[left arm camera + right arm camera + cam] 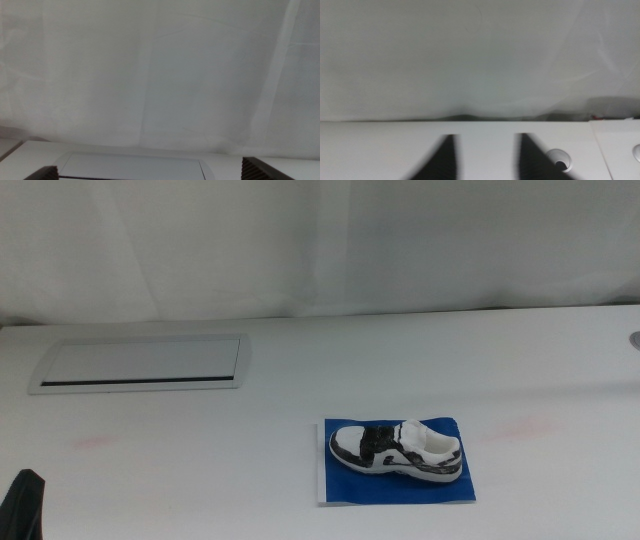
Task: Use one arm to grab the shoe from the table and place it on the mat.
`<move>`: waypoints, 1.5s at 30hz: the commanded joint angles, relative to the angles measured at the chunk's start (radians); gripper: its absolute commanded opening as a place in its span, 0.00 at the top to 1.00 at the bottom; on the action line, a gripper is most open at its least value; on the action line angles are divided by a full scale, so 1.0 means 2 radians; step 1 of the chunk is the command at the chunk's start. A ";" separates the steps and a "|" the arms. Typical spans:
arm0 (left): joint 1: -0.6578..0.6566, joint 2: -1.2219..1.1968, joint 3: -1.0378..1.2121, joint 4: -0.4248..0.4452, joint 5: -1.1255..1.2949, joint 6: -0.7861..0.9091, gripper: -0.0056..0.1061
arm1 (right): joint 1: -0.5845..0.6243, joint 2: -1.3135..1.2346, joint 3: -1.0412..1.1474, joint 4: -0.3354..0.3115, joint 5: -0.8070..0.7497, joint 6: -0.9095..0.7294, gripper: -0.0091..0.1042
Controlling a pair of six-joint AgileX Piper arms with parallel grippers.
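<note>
Even, bright diffuse light, no glare. Soft faint shadow under shoe [398, 451] on mat [340, 490]. R wrist view: jaws blurred, out of focus.

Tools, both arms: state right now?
Left tool: open, holding nothing, waiting at the table's near left corner.
Right tool: half shut and closing, holding nothing, out of the middle view.

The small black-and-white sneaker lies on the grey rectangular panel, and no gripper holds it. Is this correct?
Not quite. In the middle view the small black-and-white sneaker lies on the flat dark blue rectangular mat, not the inset grey rectangular panel. No gripper holds it.
</note>
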 commanded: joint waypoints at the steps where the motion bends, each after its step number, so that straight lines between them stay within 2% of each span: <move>1: 0.001 -0.016 0.020 -0.004 -0.005 -0.002 0.14 | -0.004 -0.039 0.022 -0.004 0.004 -0.004 0.73; 2: 0.001 -0.016 0.020 -0.004 -0.005 -0.002 0.14 | -0.004 -0.056 0.032 -0.006 0.004 -0.004 0.86; 3: 0.001 -0.016 0.020 -0.004 -0.005 -0.002 0.14 | -0.004 -0.070 0.041 -0.006 0.007 -0.004 0.94; 12: 0.001 -0.016 0.020 -0.004 -0.005 -0.002 0.14 | -0.004 -0.265 0.186 -0.004 -0.006 0.000 0.94; 19: 0.001 -0.016 0.020 -0.004 -0.005 -0.002 0.14 | -0.004 -0.496 0.311 0.004 0.025 0.050 0.94; 24: 0.001 -0.016 0.020 -0.004 -0.005 -0.002 0.14 | -0.004 -0.584 0.397 -0.001 -0.050 0.050 0.94; 30: 0.001 -0.016 0.020 -0.004 -0.005 -0.002 0.14 | -0.004 -0.603 0.535 -0.001 -0.166 0.052 0.94; 34: 0.001 -0.016 0.020 -0.004 -0.005 -0.002 0.14 | -0.004 -0.602 0.601 -0.001 -0.210 0.052 0.94; 37: 0.001 -0.016 0.020 -0.004 -0.005 -0.002 0.14 | -0.004 -0.602 0.632 -0.001 -0.231 0.052 0.94; 40: 0.001 -0.016 0.020 -0.004 -0.005 -0.002 0.14 | -0.004 -0.602 0.634 -0.013 -0.215 0.051 0.94; 45: 0.001 -0.016 0.020 -0.004 -0.005 -0.002 0.14 | -0.004 -0.602 0.634 -0.012 -0.221 0.052 0.94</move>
